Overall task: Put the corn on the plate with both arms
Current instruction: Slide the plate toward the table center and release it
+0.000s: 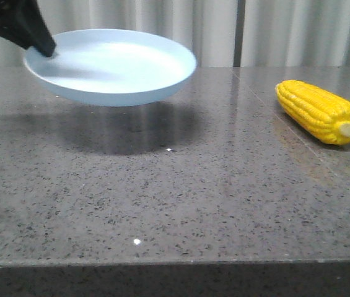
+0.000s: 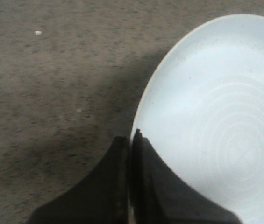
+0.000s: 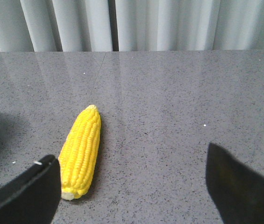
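— The corn, where does it sit in the front view?

— It lies on the dark speckled table, far over on the right, its pale stub end turned toward the near right and its tapered tip pointing back and left. Nothing touches it.

— And the plate?

— The pale blue plate is up off the table on the left, tilted slightly, with a soft shadow on the stone beneath it. The left gripper comes in from the upper left corner and bites the plate's far-left rim. White curtains hang behind the table.

— What does the left wrist view add?

— The left gripper has its two dark fingers pressed nearly together with the plate rim pinched between them. The plate's shadow falls on the table beside it.

— And the right wrist view?

— The right gripper hangs above the table with its jaws spread wide and nothing between them. The corn lies on the stone just beside one finger, stub end nearest the camera; finger and cob do not touch. The curtains close off the far edge.
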### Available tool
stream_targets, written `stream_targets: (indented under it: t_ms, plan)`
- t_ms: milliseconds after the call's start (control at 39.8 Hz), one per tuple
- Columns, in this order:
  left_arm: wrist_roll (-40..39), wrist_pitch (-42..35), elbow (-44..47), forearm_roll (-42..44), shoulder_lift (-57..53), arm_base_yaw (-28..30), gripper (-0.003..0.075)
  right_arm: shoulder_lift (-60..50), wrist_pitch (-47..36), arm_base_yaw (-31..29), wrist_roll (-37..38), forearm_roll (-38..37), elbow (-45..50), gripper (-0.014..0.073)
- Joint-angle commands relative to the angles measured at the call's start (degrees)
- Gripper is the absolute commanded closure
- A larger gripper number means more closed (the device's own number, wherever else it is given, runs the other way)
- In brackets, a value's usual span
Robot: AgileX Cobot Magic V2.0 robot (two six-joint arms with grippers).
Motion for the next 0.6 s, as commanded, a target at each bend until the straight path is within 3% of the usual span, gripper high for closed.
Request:
stream_targets:
  t_ms: [0, 302, 402, 578]
  plan:
    - [-0.6, -3.02, -2.05, -2.12, 0.32, -2.88, 0.0741, 0.87, -4.13, -0.15, -0.54, 0.02, -2.17, -0.0054]
    - [-0.7, -2.05, -2.05, -2.99, 5.23, -3.42, 0.0724, 0.87, -4.13, -0.15, -0.54, 0.02, -2.17, -0.0054]
    - [-0.7, -1.82, -2.05, -2.99, 5.71, -3.42, 0.0615, 0.87, -4.13, -0.15, -0.54, 0.02, -2.17, -0.0054]
    - [-0.7, -2.07, -3.41, -2.99, 4.16, -1.66, 0.0314, 0.87, -4.13, -0.15, -0.54, 0.02, -2.17, -0.0054]
